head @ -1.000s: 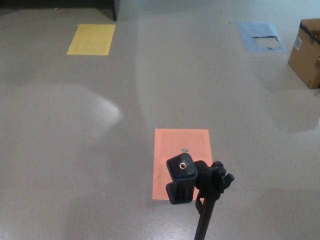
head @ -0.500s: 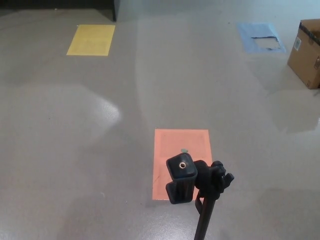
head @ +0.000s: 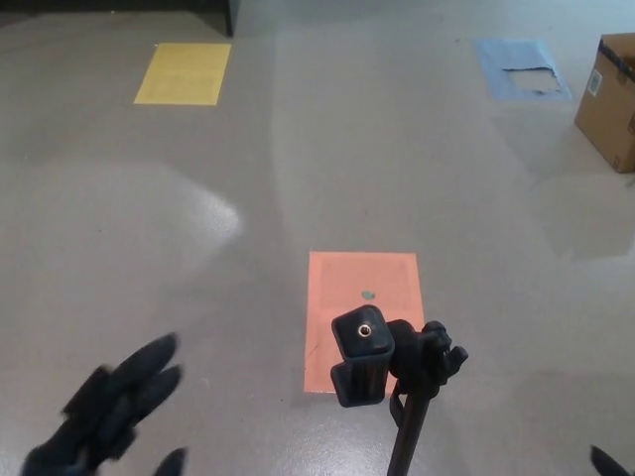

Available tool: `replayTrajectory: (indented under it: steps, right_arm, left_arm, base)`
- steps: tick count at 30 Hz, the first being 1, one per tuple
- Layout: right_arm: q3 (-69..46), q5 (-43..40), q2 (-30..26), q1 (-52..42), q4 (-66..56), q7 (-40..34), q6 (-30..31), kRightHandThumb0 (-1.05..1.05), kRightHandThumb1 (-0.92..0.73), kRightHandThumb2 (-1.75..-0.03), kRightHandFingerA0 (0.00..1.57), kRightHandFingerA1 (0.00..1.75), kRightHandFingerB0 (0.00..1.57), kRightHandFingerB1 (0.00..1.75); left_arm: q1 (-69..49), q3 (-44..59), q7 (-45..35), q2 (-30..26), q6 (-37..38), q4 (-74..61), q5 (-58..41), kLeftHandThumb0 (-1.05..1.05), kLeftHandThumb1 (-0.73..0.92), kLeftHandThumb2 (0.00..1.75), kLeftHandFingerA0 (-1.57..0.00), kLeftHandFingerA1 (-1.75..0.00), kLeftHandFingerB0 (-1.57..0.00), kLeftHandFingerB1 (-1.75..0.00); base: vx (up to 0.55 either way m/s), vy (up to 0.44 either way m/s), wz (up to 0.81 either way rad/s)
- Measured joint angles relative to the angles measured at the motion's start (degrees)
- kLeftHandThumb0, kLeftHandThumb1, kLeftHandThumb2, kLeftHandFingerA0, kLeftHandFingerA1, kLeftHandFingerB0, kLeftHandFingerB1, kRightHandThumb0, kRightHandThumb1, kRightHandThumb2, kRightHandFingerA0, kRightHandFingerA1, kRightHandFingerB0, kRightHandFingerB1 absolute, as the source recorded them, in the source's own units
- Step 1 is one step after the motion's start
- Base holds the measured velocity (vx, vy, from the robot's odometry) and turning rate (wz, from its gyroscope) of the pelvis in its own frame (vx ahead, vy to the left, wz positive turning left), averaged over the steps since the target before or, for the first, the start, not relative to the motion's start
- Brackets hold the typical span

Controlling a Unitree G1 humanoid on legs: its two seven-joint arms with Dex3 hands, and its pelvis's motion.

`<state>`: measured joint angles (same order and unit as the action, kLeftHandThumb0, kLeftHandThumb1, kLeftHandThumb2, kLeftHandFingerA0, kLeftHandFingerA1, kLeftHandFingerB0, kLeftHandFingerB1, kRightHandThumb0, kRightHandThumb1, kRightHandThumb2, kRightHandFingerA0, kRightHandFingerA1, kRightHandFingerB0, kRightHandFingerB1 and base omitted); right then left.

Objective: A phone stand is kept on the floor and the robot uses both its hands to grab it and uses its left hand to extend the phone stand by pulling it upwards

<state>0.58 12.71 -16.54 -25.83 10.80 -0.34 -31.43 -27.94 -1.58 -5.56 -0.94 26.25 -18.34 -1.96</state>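
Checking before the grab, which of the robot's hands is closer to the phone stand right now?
Hard to call. The left hand is off the phone stand at lower left, fingers spread, not touching. Of the right hand only a tip shows at the bottom right corner, also clear of it.

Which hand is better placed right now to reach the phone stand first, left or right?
Left, probably. The left hand is well in view, fingers spread, level with the phone stand. The right hand shows only as a dark tip at the picture's corner.
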Motion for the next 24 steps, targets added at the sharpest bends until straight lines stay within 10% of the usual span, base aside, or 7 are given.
replayTrajectory:
  steps: [5, 6, 7, 15, 16, 24]
  right_arm:
    - [2.09, 0.8, 0.62, 2.33, -0.17, 0.15, 0.57, -0.79, -0.51, -0.93, 0.0, 0.57, 0.0, 0.23]
    - [2.53, 0.96, 0.75, 2.76, -0.16, 0.15, 0.67, -0.79, -0.51, -0.93, 0.0, 0.56, 0.0, 0.23]
    - [2.89, 1.09, 0.88, 3.13, -0.16, 0.15, 0.75, -0.78, -0.51, -0.92, 0.0, 0.56, 0.0, 0.23]
    - [6.14, 2.59, 2.45, 6.34, 0.25, 0.15, 1.47, -0.8, -0.65, -0.61, 0.03, 0.59, 0.0, 0.31]
    - [6.46, 2.77, 2.71, 6.72, 0.38, 0.15, 1.55, -0.78, -0.5, -0.93, 0.07, 0.57, 0.0, 0.23]
    - [9.26, 4.34, 4.6, 10.41, 3.74, -0.08, 2.26, -0.8, -0.51, -0.96, 0.0, 0.52, 0.0, 0.25]
  left_arm:
    - [3.3, -5.51, 0.0, 1.74, -3.55, -3.11, 1.33, -0.78, 0.78, 0.64, -0.22, -0.31, -0.19, -0.28]
    - [3.83, -6.73, 0.0, 2.16, -4.25, -3.61, 1.51, -0.38, 0.41, 1.03, 0.0, -0.49, 0.0, -0.48]
    - [4.27, -7.67, -0.01, 2.51, -4.81, -3.97, 1.65, -0.85, 0.65, 1.03, -0.1, -0.46, 0.0, -0.34]
    - [5.75, -16.65, -0.65, 3.34, -10.77, -6.86, 2.3, -0.93, 0.69, 1.06, 0.0, -0.08, 0.0, -0.06]
    - [5.74, -17.66, -0.8, 3.3, -11.47, -7.03, 2.3, -0.93, 0.7, 1.06, 0.0, -0.08, 0.0, -0.05]
    - [5.52, -24.01, -1.41, 2.91, -16.86, -7.98, 2.06, -0.99, 0.72, 1.04, 0.0, 0.0, 0.0, -0.03]
  base:
    - [0.0, 0.0, 0.0]
    - [0.0, 0.0, 0.0]
    - [0.0, 0.0, 0.0]
    - [0.0, 0.0, 0.0]
    - [0.0, 0.0, 0.0]
    - [0.0, 0.0, 0.0]
